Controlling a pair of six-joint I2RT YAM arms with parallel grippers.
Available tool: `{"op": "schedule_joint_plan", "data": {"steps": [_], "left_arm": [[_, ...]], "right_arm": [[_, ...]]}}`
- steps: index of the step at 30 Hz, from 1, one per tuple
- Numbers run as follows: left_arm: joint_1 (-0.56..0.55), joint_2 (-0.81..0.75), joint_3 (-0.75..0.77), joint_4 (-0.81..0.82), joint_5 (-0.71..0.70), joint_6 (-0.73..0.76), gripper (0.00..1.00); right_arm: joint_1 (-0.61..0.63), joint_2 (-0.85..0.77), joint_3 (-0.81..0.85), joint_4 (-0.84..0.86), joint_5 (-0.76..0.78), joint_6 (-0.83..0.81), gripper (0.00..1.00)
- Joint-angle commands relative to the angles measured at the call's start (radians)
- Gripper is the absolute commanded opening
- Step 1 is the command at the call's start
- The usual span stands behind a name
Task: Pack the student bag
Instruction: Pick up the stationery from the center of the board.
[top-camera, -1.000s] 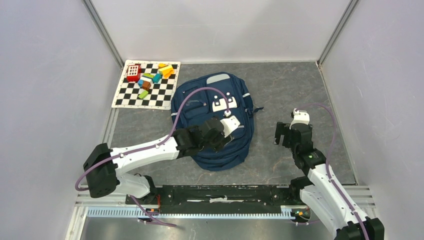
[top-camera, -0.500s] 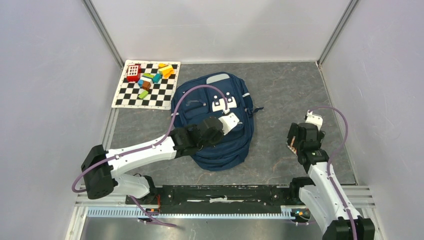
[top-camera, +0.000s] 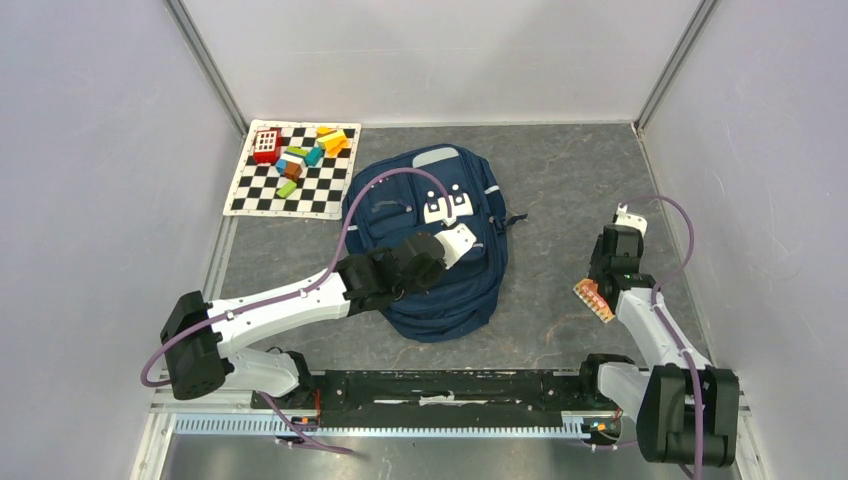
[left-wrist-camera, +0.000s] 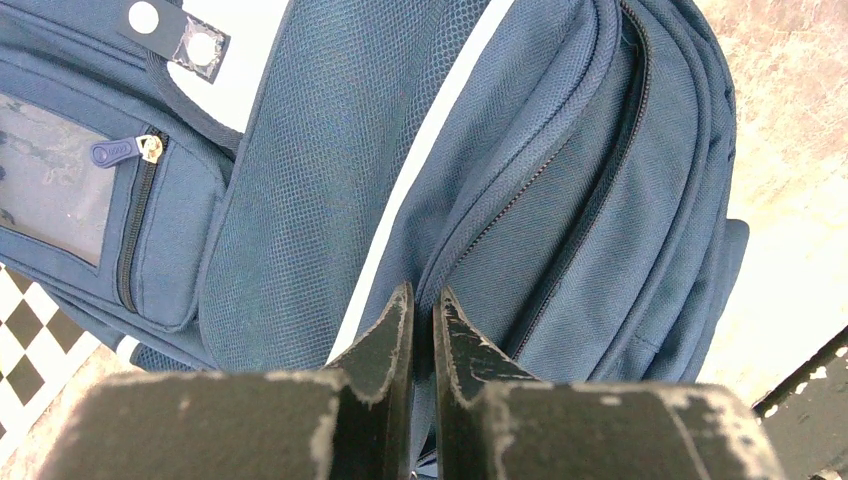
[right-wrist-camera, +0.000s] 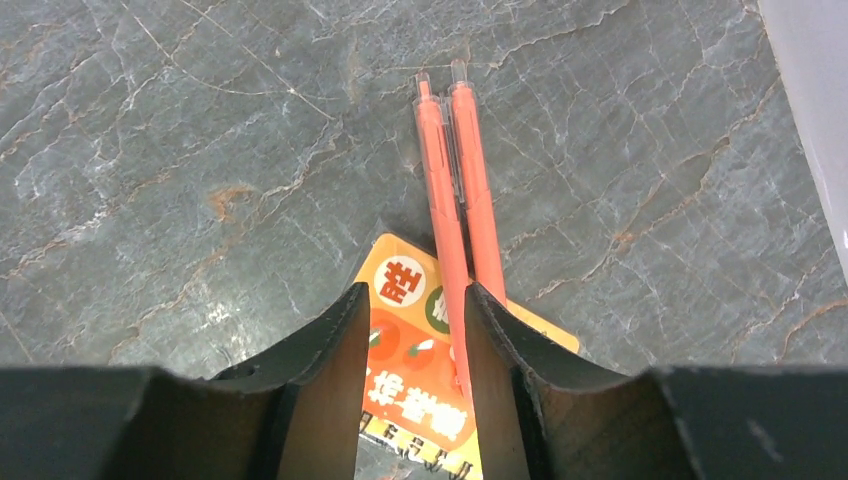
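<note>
The student bag (top-camera: 430, 310), navy blue with grey stripes, lies flat mid-table. My left gripper (left-wrist-camera: 424, 290) rests on its side panel beside a zipper line. Its jaws are shut, with a thin fold of the blue fabric (left-wrist-camera: 560, 200) pinched between them. To the right of the bag, an orange printed packet (right-wrist-camera: 405, 345) and two orange pens (right-wrist-camera: 470, 160) lie on the grey table. In the top view the orange packet (top-camera: 594, 299) shows beside the right arm. My right gripper (right-wrist-camera: 416, 290) stands over them, open. One pen runs between its fingers along the right one, and the packet shows below the gap.
A checkered mat (top-camera: 262, 195) at the far left carries several coloured blocks (top-camera: 300, 157) and a red toy (top-camera: 266, 145). Enclosure walls stand close on both sides. A black rail (top-camera: 440, 385) runs along the near edge. Bare grey table (top-camera: 570, 180) lies beyond the right gripper.
My left gripper has closed on the bag's fabric. The right arm swung to the right, uncovering the orange packet, and its jaws have narrowed around a pen.
</note>
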Motion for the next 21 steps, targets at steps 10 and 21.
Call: {"op": "schedule_joint_plan", "data": {"steps": [10,21], "left_arm": [[0.008,-0.028,0.035,-0.014,-0.045,-0.034,0.04],[0.009,-0.047,0.015,0.005,-0.057,-0.032,0.04]], "right_arm": [[-0.057,0.147,0.066,0.098,-0.048,-0.058,0.42],[-0.082,0.199,0.055,0.105,-0.052,-0.065,0.37]]}}
